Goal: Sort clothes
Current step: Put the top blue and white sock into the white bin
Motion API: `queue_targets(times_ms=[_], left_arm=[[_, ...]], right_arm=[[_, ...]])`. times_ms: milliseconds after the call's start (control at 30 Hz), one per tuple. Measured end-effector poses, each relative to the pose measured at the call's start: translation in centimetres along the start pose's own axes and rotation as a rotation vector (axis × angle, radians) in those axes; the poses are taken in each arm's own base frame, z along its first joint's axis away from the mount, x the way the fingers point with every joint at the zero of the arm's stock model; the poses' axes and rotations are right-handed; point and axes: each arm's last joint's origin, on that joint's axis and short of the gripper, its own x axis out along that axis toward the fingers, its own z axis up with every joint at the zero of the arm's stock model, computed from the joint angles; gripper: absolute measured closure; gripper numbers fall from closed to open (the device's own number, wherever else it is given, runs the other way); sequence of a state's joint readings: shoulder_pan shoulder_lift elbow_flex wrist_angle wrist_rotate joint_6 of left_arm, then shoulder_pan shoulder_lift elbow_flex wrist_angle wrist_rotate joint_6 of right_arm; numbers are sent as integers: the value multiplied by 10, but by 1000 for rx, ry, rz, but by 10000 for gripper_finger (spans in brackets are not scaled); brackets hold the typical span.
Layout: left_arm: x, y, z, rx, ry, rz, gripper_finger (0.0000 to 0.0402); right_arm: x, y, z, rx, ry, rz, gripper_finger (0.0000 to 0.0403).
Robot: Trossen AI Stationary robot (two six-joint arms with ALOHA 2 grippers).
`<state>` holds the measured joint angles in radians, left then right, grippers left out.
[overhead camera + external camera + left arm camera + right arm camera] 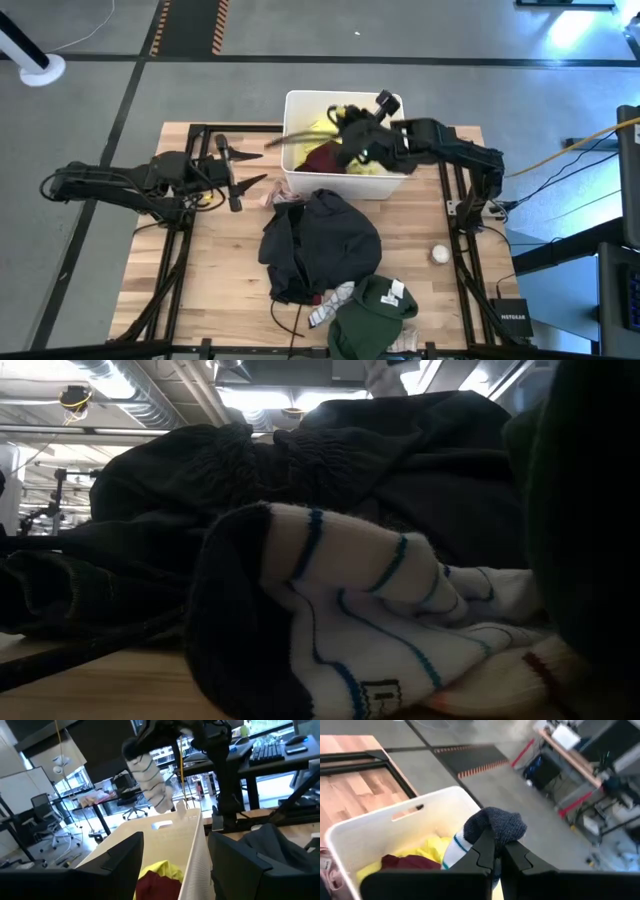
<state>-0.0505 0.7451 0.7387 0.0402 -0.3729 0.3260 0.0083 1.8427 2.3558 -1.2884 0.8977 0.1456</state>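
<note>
The step in hand looks like a drop-off; the right gripper [496,851] hangs above the white bin [296,106], its two fingers pinched tight on a striped sock [150,782], white with blue rings and a grey toe, which dangles over the bin's open top. Inside the bin lie a neon yellow garment [432,849] and a maroon garment [410,862], so some of the sorting seems done already. The left gripper [233,176] waits just beside the bin's left wall, fingers spread wide with nothing between them. In front of the bin, near its front wall, a heap of black garments [322,245] sits on the wooden table [220,270]; beyond that heap, farther from the bin, lie another striped sock [340,620] and a dark green garment [372,312]; a small white ball [440,254] rests well off to the right of the heap. The next move, as I judge it, calls for the right fingers to part so the sock falls inside the bin's walls; then an arm must reach for the heap.
</note>
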Motion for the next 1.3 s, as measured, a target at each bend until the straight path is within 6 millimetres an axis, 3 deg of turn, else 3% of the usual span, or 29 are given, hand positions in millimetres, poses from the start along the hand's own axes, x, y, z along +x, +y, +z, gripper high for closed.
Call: queue_targets(times_ms=[200, 433, 667, 867, 1067, 1300], left_arm=[[1, -1, -2, -6, 15, -5, 183], [4, -3, -5, -4, 46, -15, 183], [4, -3, -5, -17, 44, -15, 183], [4, -3, -5, -26, 43, -14, 183], [3, -4, -7, -51, 60, -22, 183], [3, -5, -9, -22, 87, -30, 183]], right_arm=[[29, -19, -3, 59, 77, 3, 388], [61, -35, -21, 114, 232, -70, 388], [87, -23, -43, 147, 359, -52, 385], [107, -5, -67, 140, 467, -29, 344], [109, 1, -72, 135, 520, 80, 279], [82, -14, -49, 165, 491, 226, 226]])
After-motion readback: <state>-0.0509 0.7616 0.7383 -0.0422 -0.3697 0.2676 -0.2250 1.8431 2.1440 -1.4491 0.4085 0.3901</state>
